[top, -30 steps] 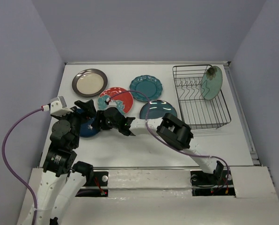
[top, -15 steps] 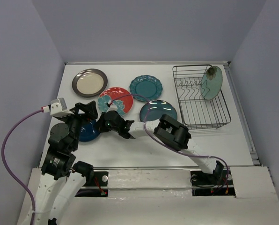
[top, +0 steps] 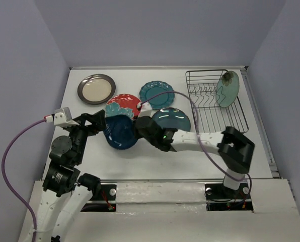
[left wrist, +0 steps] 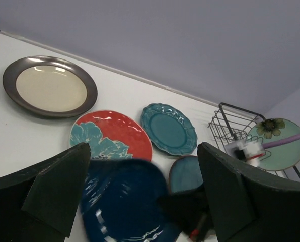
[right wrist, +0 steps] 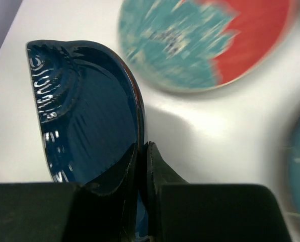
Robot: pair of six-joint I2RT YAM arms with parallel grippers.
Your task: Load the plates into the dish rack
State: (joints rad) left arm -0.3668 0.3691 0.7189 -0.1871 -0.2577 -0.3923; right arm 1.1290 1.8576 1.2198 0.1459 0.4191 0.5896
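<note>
My right gripper [top: 138, 129] is shut on the right rim of the dark blue plate [top: 120, 132], holding it tilted up off the table; in the right wrist view the fingers [right wrist: 142, 148] pinch the plate's edge [right wrist: 84, 116]. My left gripper [top: 97, 121] stands open just left of that plate [left wrist: 122, 201], with nothing between its fingers [left wrist: 64, 191]. The cream plate [top: 96, 88], red floral plate [top: 122, 106], scalloped teal plate [top: 156, 92] and dark teal plate [top: 171, 119] lie flat. The pale mint plate [top: 227, 88] stands in the dish rack [top: 225, 135].
The right arm's forearm [top: 195, 141] stretches low across the table in front of the dark teal plate. A purple cable loops over the plates near the rack [top: 180, 98]. Grey walls close in the table on the left, back and right.
The right gripper shut on the dark blue plate's rim and raised it, shifting it right as the arm's elbow swung right. The left gripper stayed open and drew back slightly.
</note>
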